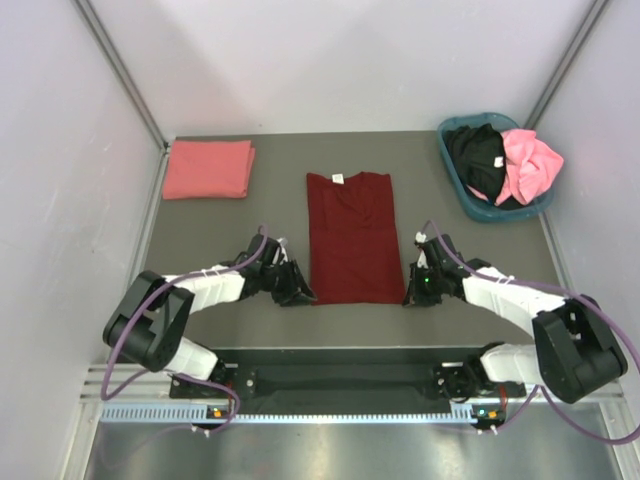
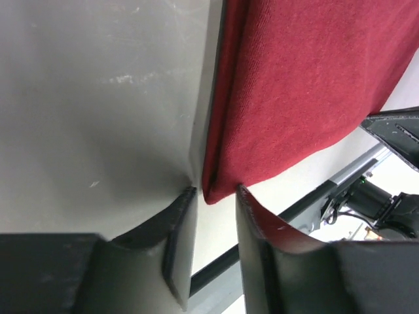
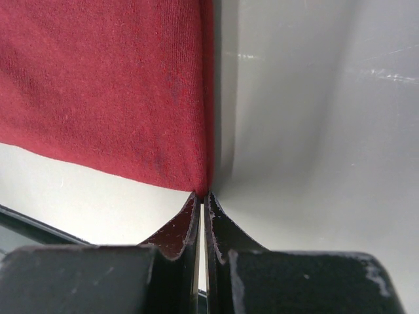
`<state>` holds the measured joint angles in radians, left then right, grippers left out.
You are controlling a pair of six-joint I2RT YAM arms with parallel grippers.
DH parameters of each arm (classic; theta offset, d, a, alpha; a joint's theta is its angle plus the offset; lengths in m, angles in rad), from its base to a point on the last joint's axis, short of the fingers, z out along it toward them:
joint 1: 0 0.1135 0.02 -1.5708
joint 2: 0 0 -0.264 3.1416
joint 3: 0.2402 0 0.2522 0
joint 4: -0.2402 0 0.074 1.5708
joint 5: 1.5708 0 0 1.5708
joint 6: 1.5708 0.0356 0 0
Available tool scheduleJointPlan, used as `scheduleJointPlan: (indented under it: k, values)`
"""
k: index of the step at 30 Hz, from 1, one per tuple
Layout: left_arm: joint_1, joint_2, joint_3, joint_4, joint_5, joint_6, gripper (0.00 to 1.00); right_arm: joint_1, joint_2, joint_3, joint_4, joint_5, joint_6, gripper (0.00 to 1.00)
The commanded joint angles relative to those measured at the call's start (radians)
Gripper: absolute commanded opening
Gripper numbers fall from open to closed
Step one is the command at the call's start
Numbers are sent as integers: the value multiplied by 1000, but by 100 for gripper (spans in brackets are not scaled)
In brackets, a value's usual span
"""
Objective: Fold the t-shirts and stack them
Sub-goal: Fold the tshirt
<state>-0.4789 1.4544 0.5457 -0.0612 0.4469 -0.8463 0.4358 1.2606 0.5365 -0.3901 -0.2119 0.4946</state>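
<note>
A dark maroon t-shirt (image 1: 350, 235) lies flat in the middle of the table, sleeves folded in, collar at the far end. My left gripper (image 1: 300, 293) sits at its near left corner. In the left wrist view its jaws (image 2: 216, 193) stand open with the corner of the maroon cloth (image 2: 294, 85) just between the tips, not clamped. My right gripper (image 1: 410, 295) is at the near right corner. In the right wrist view it (image 3: 203, 195) is shut, pinching the edge of the maroon cloth (image 3: 105, 85). A folded salmon-pink t-shirt (image 1: 207, 169) lies at the far left.
A teal-blue basket (image 1: 452, 172) stands at the far right corner, holding a crumpled black t-shirt (image 1: 478, 155) and a bright pink one (image 1: 530, 165). Grey walls close in the table (image 1: 230, 230) on three sides. The near table edge runs just behind both grippers.
</note>
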Motion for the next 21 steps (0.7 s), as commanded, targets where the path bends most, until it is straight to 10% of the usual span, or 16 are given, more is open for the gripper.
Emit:
scheduleJointPlan:
  k: [1, 8, 21]
  values:
    - [-7, 69, -20, -45, -57, 12, 35, 12, -30, -9, -33, 29, 7, 0]
    - [-9, 69, -18, -69, -88, 4, 0, 12, -56, -10, -44, 43, 7, 0]
    - [-35, -137, 77, -275, -88, -28, 0, 24, -194, 16, -112, 65, 15, 0]
